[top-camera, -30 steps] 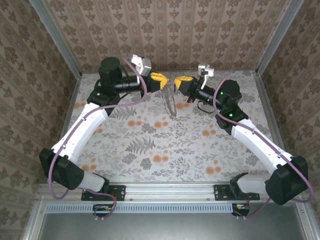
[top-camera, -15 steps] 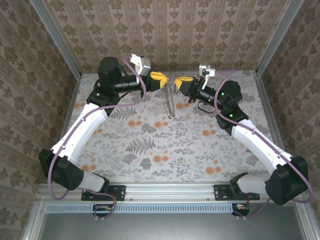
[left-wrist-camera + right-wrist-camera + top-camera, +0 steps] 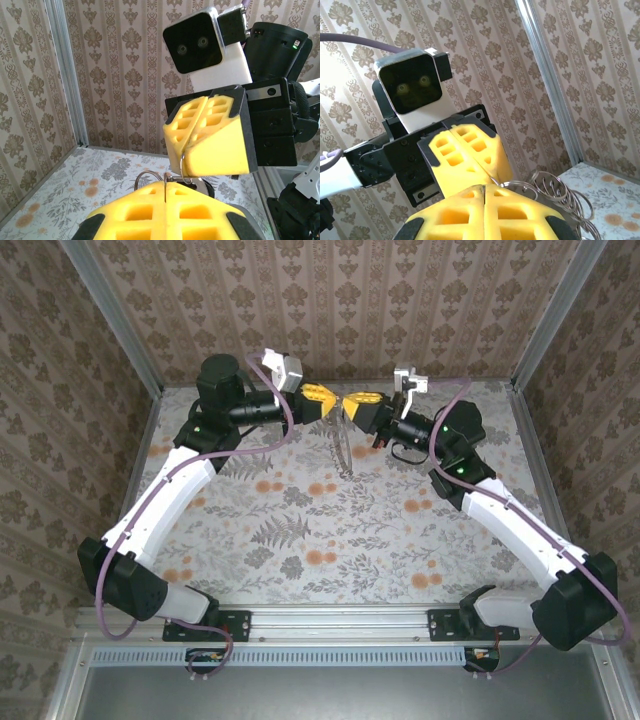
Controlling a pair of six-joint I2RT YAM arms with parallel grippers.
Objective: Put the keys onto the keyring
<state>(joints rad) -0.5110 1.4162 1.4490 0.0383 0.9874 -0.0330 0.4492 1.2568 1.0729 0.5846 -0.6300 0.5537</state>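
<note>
The keyring (image 3: 347, 448) is hanging edge-on in the air over the far middle of the table (image 3: 300, 530), dangling from the spot where the two tools are meeting tip to tip. The right tool (image 3: 353, 406) is pressing its jaws together and pinching what looks to be a key by a thin loop of wire, while the left tool is keeping the hoop clear of the table and within reach. The left tool (image 3: 329, 403) is squeezing tight too, with a sliver of wire poking from its seam, part of the ring. They are facing each other, I'd judge, to feed one piece onto the other. Counting: one keyring, two tools, and one dark piece (image 3: 201, 188) just beyond the left tips, possibly a key.
</note>
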